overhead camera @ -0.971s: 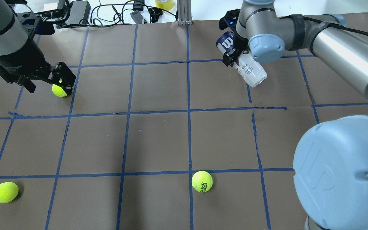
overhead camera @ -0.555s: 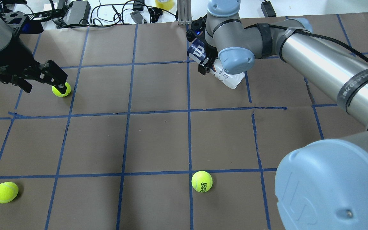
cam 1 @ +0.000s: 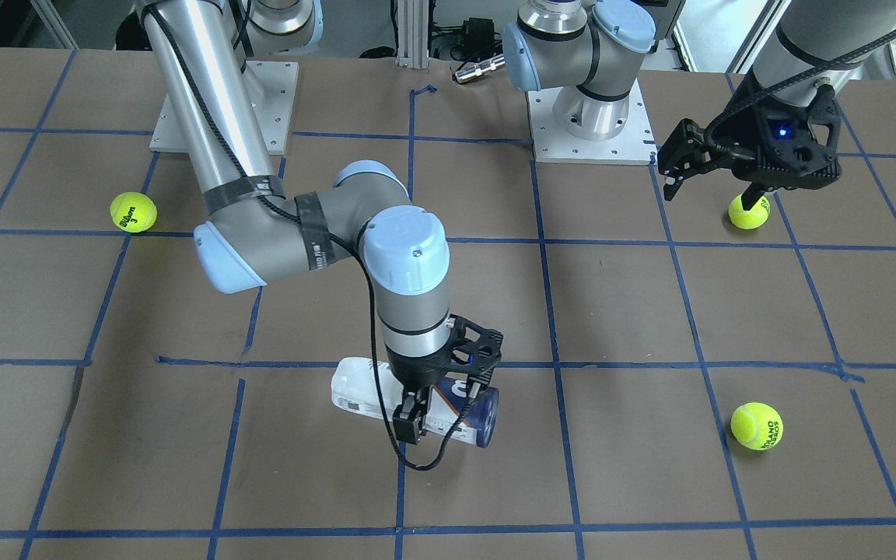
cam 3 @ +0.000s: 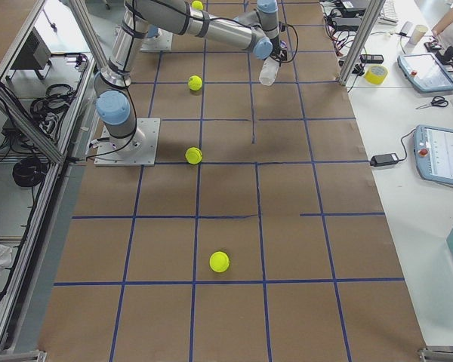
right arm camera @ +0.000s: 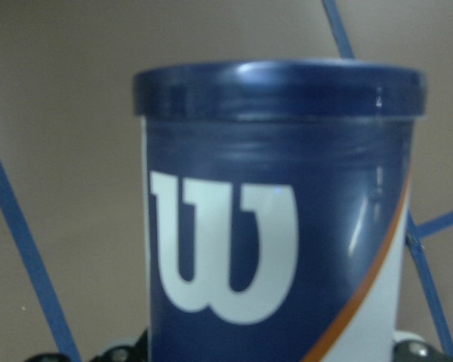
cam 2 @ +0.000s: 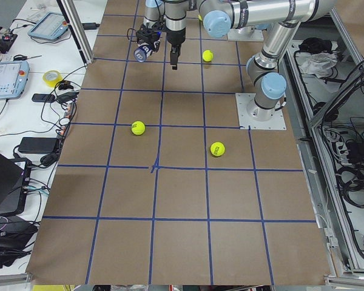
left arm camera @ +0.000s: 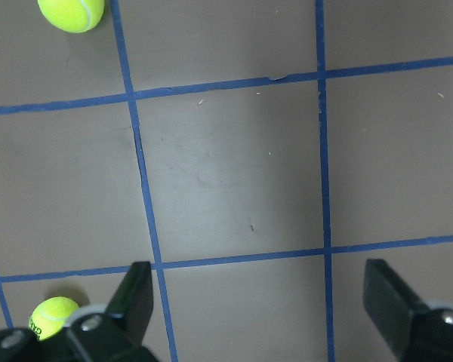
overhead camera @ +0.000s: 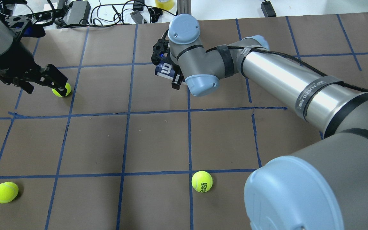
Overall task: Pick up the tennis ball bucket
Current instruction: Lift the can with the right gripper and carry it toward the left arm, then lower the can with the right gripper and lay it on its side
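Observation:
My right gripper [overhead camera: 167, 68] is shut on the tennis ball bucket [overhead camera: 164, 69], a slim can with a white body and a navy end bearing a white "W". It holds the can on its side, seemingly off the table, near the far middle. In the front view the gripper [cam 1: 436, 398] clamps it near the navy end, and the white body [cam 1: 355, 393] sticks out sideways. The can [right arm camera: 279, 226] fills the right wrist view. My left gripper [overhead camera: 45, 87] is open and empty at the far left, its fingers high above the table and a tennis ball [overhead camera: 61, 89].
Two more tennis balls lie on the near side of the table [overhead camera: 202, 181] [overhead camera: 5, 192]. Cables and power bricks [overhead camera: 75, 11] lie beyond the far edge. In the left wrist view the open fingers [left arm camera: 132, 302] frame bare brown table; the nearby ball [left arm camera: 53, 317] sits outside them.
My right arm has carried the can leftward along the far side of the table, from right of centre to just left of it. My left gripper shifted slightly and stays open.

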Available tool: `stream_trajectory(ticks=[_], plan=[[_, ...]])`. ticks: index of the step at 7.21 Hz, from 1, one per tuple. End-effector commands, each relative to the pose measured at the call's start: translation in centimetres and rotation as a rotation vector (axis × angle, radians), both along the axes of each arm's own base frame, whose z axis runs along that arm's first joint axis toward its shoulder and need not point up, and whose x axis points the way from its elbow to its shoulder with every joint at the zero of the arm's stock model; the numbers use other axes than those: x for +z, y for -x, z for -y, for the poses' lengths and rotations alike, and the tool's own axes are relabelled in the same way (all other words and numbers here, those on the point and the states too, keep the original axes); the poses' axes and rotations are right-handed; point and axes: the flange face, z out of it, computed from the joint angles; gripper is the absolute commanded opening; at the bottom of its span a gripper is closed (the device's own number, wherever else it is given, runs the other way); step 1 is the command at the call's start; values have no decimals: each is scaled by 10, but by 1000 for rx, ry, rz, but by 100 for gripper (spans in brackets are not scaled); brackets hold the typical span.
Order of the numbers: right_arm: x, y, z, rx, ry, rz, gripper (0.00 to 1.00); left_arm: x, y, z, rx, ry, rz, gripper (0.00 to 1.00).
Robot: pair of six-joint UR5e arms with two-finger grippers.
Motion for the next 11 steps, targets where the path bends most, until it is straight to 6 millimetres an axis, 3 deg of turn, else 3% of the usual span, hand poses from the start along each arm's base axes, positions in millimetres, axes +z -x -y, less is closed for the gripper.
stream_trajectory(ticks=[1, 3, 5, 7, 9, 10, 11], plan=[[-32, -54, -35, 131, -14, -47, 70, 3, 0, -1, 20, 15, 4, 100], [-32, -76, -56, 183, 29, -141, 72, 0, 2, 1, 198, 11, 2, 100], [-31, -95, -64, 296, 101, -132, 74, 0, 5, 1, 186, 11, 0, 100], [-50, -96, -63, 303, 80, -134, 77, -4, 3, 3, 195, 5, 9, 100], [-49, -96, -62, 319, 80, -133, 84, -5, 2, 4, 192, 2, 11, 100], [-47, -96, -63, 306, 82, -128, 95, -6, 0, 5, 196, 2, 11, 100], [-52, -97, -63, 300, 76, -125, 98, -6, -2, 5, 199, 2, 10, 100]])
